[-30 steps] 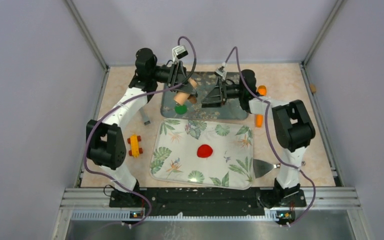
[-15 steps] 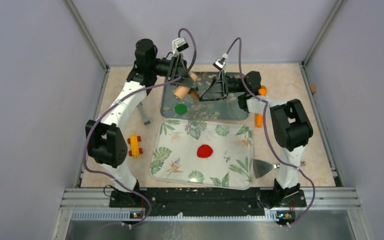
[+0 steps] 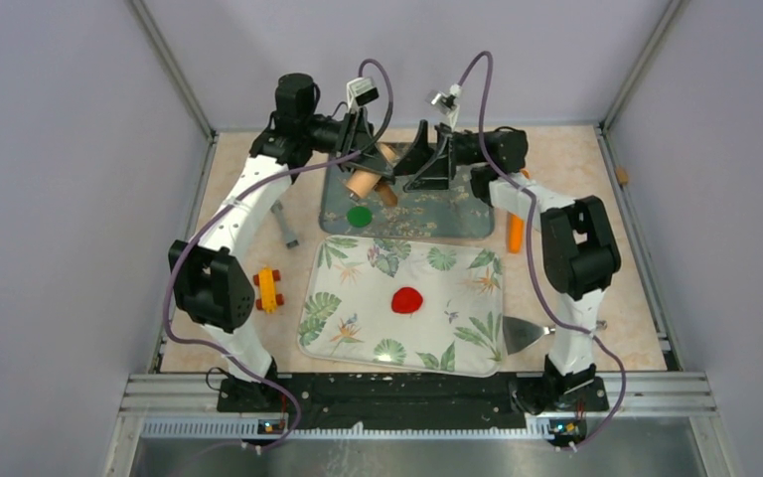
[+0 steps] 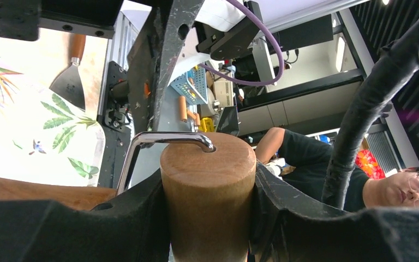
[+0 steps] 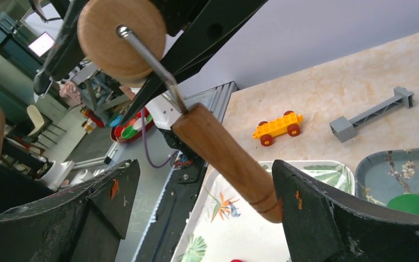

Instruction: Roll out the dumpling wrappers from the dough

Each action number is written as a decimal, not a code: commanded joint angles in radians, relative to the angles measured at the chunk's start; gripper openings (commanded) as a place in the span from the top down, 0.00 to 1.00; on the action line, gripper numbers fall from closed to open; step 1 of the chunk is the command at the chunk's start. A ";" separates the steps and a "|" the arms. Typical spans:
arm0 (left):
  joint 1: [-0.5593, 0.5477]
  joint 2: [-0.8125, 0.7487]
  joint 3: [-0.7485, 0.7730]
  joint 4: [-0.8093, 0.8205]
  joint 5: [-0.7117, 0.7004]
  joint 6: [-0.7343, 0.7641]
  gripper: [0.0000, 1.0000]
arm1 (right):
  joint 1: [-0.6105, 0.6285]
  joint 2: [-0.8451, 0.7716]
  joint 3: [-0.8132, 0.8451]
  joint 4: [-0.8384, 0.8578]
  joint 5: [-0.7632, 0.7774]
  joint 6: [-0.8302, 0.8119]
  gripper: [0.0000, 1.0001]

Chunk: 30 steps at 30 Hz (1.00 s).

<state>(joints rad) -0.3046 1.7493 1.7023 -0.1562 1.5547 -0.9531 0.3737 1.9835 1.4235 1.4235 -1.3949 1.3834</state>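
My left gripper (image 3: 366,171) is shut on the wooden drum of a small roller (image 4: 207,191), held above the grey-blue tray (image 3: 457,214) at the back. The roller's wire bracket (image 4: 163,139) leads to its wooden handle (image 5: 229,158). That handle lies just beyond the fingertips of my open right gripper (image 5: 206,166), close to the right finger and not clamped. A green dumpling wrapper (image 3: 359,216), a flat disc of dough, lies on the grey-blue tray below the roller. A red wrapper (image 3: 407,299) lies in the middle of the leaf-patterned tray (image 3: 333,318).
A yellow toy car (image 3: 267,289) and a grey bar (image 3: 287,227) lie left of the trays. Orange pieces (image 3: 515,238) sit right of the grey-blue tray. A metal scraper (image 3: 522,333) rests by the leaf tray's right corner. Side walls close in on both sides.
The left gripper lifted the roller slightly higher. The right gripper swung up near the roller's handle and opened wider.
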 commanded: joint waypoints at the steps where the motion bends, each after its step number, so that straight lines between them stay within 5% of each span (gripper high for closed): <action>1: -0.022 -0.068 0.060 -0.022 0.071 0.041 1.00 | 0.038 0.036 0.087 -0.062 -0.020 -0.118 0.06; 7: -0.014 -0.041 0.080 0.054 0.075 0.007 1.00 | 0.132 0.052 0.093 0.210 -0.126 0.104 0.06; 17: 0.110 0.018 0.025 0.271 0.002 -0.057 1.00 | 0.083 -0.095 -0.067 0.005 -0.098 0.009 0.09; 19: 0.109 0.011 -0.027 0.328 -0.012 -0.081 1.00 | 0.075 -0.138 -0.092 -0.127 -0.075 -0.069 0.11; 22: 0.097 0.004 -0.087 0.389 -0.040 -0.109 1.00 | 0.075 -0.209 -0.086 -0.545 -0.019 -0.344 0.18; 26: 0.091 0.009 -0.095 0.384 -0.076 -0.087 1.00 | 0.092 -0.257 0.096 -1.537 0.154 -1.014 0.18; 30: 0.096 0.016 -0.071 0.276 -0.125 0.010 1.00 | 0.100 -0.270 0.130 -1.668 0.201 -1.120 0.30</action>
<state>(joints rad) -0.2134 1.7786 1.5948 0.1276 1.4837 -1.0237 0.4580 1.7809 1.5036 0.2050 -1.2903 0.6090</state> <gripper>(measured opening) 0.488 0.753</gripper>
